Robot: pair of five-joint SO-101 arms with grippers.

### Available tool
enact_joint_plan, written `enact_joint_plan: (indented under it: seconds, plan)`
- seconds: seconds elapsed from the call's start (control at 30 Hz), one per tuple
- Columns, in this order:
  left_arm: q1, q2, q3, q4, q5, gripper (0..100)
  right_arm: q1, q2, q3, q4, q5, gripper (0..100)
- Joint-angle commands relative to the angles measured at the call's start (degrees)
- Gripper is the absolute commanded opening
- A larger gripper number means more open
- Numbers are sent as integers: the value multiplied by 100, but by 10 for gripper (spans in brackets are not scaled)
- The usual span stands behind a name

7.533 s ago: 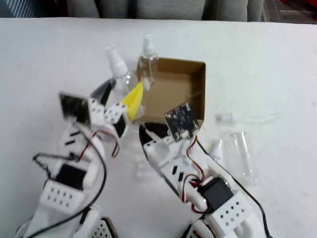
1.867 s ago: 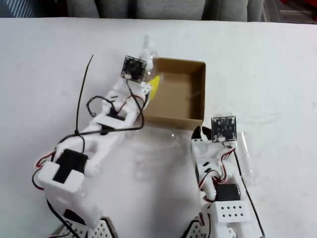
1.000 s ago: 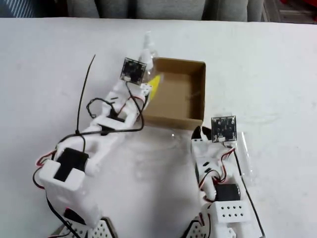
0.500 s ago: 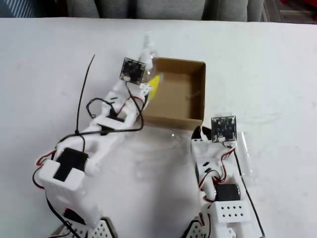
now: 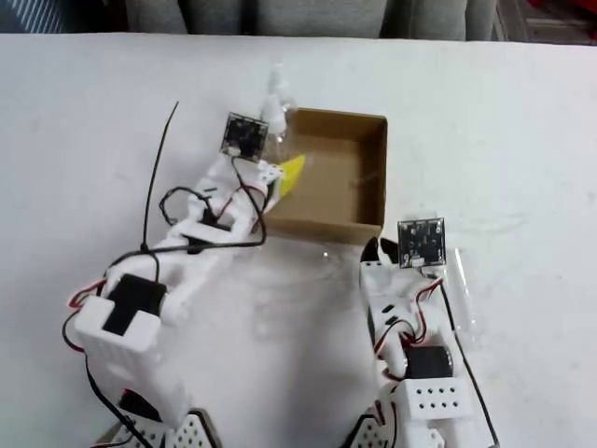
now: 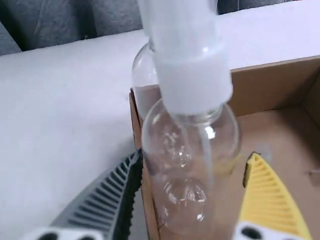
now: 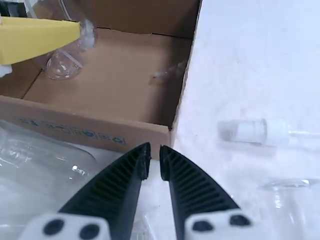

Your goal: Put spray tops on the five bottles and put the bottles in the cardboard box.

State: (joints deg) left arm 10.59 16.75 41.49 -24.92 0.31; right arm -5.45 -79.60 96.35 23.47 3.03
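Left jaws are open around a bottle (image 6: 187, 150) just inside the side wall of the box (image 5: 322, 229) — open cardboard floor beyond. Right jaws, pressed nearly together, hover low just outside its near wall.

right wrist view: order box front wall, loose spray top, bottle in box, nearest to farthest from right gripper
1. cardboard box front wall, just ahead of the right gripper
2. spray top, lying outside the box past its corner
3. bottle, deep inside the box
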Motion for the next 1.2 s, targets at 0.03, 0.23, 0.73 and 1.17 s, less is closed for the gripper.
enact_joint_plan:
  seconds: [0.03,0.23,0.73,1.17]
  plan:
    - [-145,-101,-44,-97,88,312,66,-31,70,4,70,17]
    - [-145,-101,-44,-114,97,313,66,-31,70,4,70,17]
    - [-75,-1314,782,-97,448,314,48,-31,70,4,70,17]
    - [-119,-3336,2734,-88,448,309,75,-31,70,13,70,17]
